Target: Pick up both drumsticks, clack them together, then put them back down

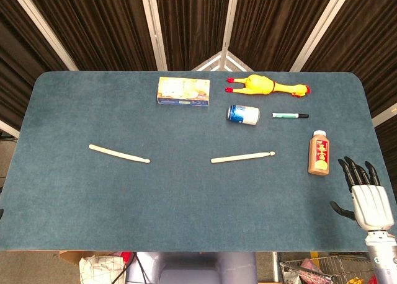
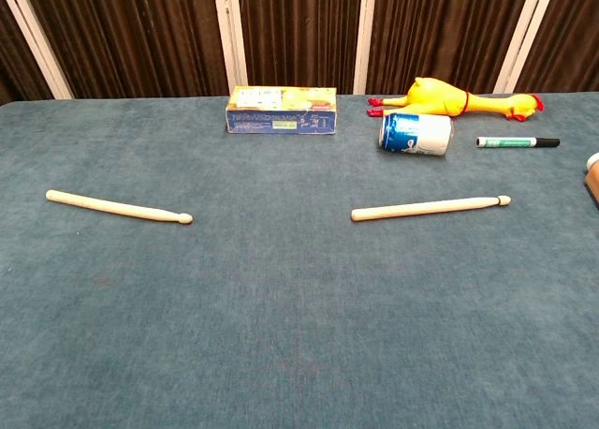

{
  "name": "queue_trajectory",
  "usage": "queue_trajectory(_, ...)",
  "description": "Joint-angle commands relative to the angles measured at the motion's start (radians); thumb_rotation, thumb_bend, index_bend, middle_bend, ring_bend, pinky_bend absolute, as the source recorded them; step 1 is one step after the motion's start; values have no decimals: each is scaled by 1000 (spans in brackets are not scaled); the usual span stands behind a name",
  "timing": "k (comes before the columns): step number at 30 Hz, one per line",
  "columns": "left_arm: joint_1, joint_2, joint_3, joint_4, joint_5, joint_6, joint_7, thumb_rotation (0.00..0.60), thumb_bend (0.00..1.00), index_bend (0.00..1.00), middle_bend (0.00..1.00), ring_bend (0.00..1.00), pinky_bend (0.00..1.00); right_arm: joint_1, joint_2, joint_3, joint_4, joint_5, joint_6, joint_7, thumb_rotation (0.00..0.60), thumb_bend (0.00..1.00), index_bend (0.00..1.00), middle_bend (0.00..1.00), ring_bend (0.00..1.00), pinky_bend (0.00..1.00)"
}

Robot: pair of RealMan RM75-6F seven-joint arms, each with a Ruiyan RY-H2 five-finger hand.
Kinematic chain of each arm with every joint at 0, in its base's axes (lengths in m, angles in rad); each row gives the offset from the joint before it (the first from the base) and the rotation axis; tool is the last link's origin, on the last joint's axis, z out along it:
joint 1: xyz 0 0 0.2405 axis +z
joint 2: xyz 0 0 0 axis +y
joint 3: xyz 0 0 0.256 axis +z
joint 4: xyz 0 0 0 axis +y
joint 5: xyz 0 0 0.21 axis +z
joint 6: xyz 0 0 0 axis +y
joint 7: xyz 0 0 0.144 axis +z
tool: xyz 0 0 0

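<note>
The blue carpeted table (image 1: 186,203) carries two pale wooden drumsticks lying flat and well apart, the left drumstick (image 1: 118,153) mid-left and the right drumstick (image 1: 242,157) near centre. The black-and-silver right hand (image 1: 363,194) hovers at the table's right edge, fingers spread, holding nothing; the left hand is out of sight

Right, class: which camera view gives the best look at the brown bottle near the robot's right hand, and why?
The head view. There the brown bottle shows whole, lying on the blue table just beyond the right hand, cap pointing away. The chest view catches only a sliver of it at its right edge, too little to identify.
</note>
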State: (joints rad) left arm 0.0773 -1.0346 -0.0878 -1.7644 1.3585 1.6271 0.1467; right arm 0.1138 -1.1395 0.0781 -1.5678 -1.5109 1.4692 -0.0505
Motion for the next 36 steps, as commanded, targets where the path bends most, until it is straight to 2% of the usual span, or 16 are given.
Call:
queue_trajectory(1,-1,-3,-1,2,3,2,4,600,312,99,0,0,0,1,-7,1,6,-7,6,3,600,191,78,80,163,0)
queue_trajectory(12,5,-3,16,-14,37,16,11,600,312,99,0,0,0,-7,8,-3,-17,-8,16,24,600,191,96,94,163,0)
queue_trajectory(22,6,-3,5,-10,26,22,-7,600,313,99,0,0,0,6,-6,-19,-19,-20,-19,22,600,191,137,129,169,0)
queue_trajectory(25,10,1,3,-10,25,26,-18,600,312,99,0,0,0,32,-21,-9,-29,-34,-37,7,600,190,153,141,182,0)
queue_trajectory(29,9,5,-8,-10,6,22,-32,600,312,99,0,0,0,108,-31,23,-62,-22,-129,-8,600,191,191,154,202,12)
queue_trajectory(31,6,7,-9,-8,1,16,-35,600,313,99,0,0,0,153,-34,41,-96,-6,-194,32,600,192,209,171,214,18)
queue_trajectory(33,2,8,-8,-6,-3,5,-32,600,313,99,0,0,0,207,-39,66,-116,31,-276,63,600,191,214,178,218,18)
queue_trajectory(36,0,9,-7,-6,-5,0,-30,600,313,99,0,0,0,277,-66,99,-102,105,-381,22,600,191,220,192,224,18)
